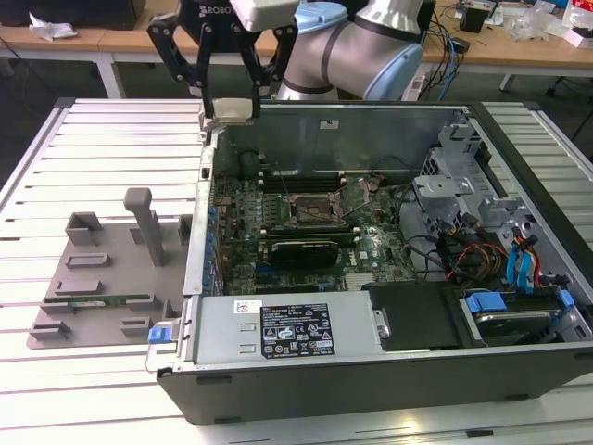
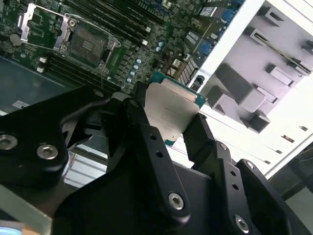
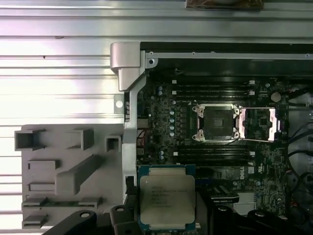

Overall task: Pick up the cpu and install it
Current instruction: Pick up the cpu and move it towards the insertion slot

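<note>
1 cpu (image 3: 166,198): clamped flat in the tool (image 1: 232,106), metal top showing, hanging above the case wall (image 3: 129,122). 1 open socket (image 3: 215,122): below the tool, further inside the case, well apart.

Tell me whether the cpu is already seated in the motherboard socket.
No: in the first wrist view the cpu is clamped in the gripper, apart from the open, empty socket.
</note>
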`<act>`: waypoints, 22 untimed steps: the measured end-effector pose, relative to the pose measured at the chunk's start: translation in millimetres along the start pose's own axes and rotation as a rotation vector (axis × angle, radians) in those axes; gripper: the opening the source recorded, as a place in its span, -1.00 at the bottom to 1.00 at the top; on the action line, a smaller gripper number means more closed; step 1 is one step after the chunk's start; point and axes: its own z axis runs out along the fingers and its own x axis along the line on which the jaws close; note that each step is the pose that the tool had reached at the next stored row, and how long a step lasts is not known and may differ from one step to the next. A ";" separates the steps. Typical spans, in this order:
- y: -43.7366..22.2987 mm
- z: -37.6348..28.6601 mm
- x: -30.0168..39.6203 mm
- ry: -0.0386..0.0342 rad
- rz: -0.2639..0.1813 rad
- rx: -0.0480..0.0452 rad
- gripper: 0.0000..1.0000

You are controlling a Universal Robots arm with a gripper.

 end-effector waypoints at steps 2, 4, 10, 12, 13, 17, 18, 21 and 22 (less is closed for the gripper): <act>1.0 1.9 -9.3 0.0003 0.000 0.0000 0.10; 2.0 3.1 -15.9 0.0006 0.000 0.0001 0.10; 5.1 8.5 -38.0 0.0014 0.000 0.0001 0.10; 5.9 10.1 -43.5 0.0014 0.000 0.0001 0.10; 6.4 11.2 -46.0 0.0015 0.000 0.0001 0.10; 8.2 17.9 -52.4 0.0023 0.000 0.0018 0.10; 8.4 18.9 -53.0 0.0022 0.000 0.0019 0.10; 11.8 24.6 -63.0 0.0042 0.000 0.0019 0.10; 13.3 26.3 -67.0 0.0049 0.000 0.0020 0.10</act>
